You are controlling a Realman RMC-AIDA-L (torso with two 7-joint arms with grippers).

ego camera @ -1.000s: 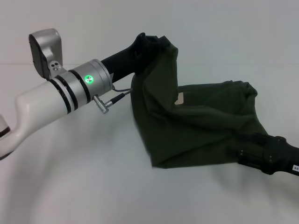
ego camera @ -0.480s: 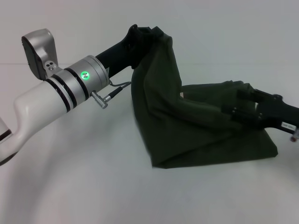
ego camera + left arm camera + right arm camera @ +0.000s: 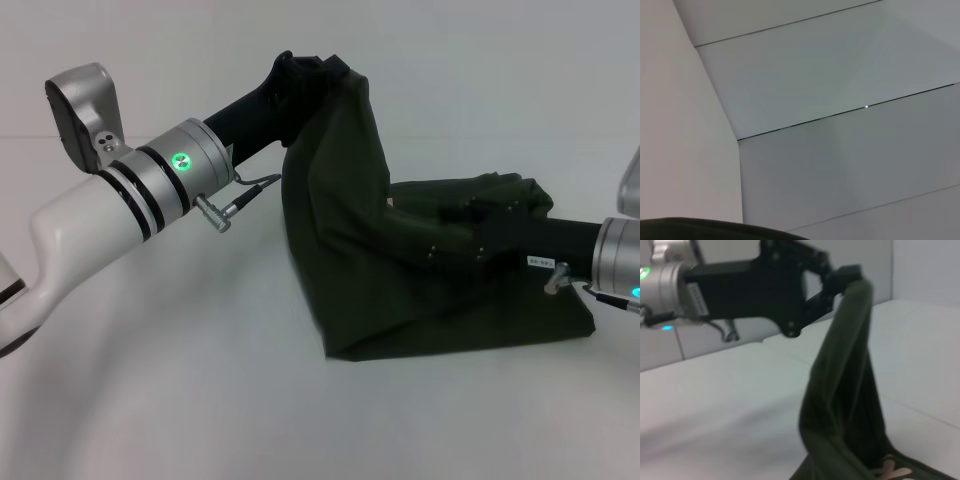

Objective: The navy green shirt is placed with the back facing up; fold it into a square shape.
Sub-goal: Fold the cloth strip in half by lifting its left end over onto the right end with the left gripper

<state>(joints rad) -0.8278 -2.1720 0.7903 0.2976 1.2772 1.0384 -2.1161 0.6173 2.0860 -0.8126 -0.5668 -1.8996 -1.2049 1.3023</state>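
On the plain white surface in front of you, the navy green shirt sits mid-fold, one end lying flat toward your right and the other hauled up into a peak. Your left pincer is clamped on that raised edge at the far left of the cloth, holding it high so the fabric hangs in a steep drape, a lift that looks meant to carry one half over the other. Your right pincer reaches in low from the right and rests against the top of the flat part, apparently pinning or gathering the fold line; it is parted, not gripping cloth. The right wrist view shows the left pincer pinching the top of the hanging fabric, with a scrap of pale lettering peeking out at the base. The job looks roughly midway, with no square yet. The surface is bare, matte and white, and the left wrist view looks past a sliver of dark cloth to pale grey wall panels split by thin dark seams.
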